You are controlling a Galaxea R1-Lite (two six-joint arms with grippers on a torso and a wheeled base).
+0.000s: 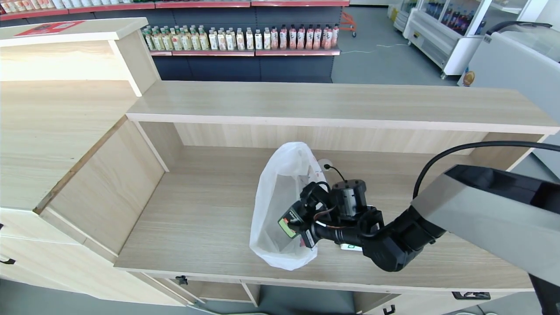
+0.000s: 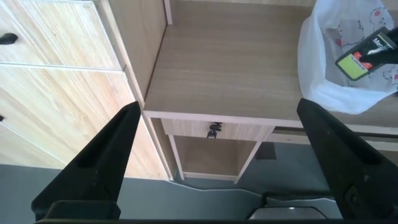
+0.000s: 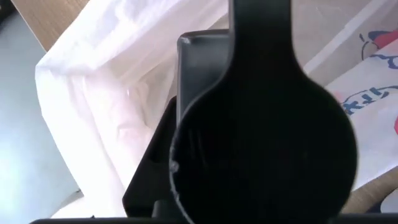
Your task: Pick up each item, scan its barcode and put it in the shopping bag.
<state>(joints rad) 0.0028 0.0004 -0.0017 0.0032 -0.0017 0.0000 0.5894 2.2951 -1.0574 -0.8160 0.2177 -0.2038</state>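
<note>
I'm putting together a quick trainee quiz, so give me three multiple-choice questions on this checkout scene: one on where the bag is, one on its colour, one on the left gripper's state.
1. Where does the shopping bag stand?
A. on the lower counter
B. on the floor
C. on the top ledge

2. What colour is the bag?
A. blue
B. white
C. black

3. How is the left gripper?
A. shut on a bottle
B. shut on the bag
C. open and empty

Answers:
1 A: the bag's base rests on the wooden surface.
2 B: its thin plastic is white.
3 C: its fingers are spread with nothing between them.
</note>
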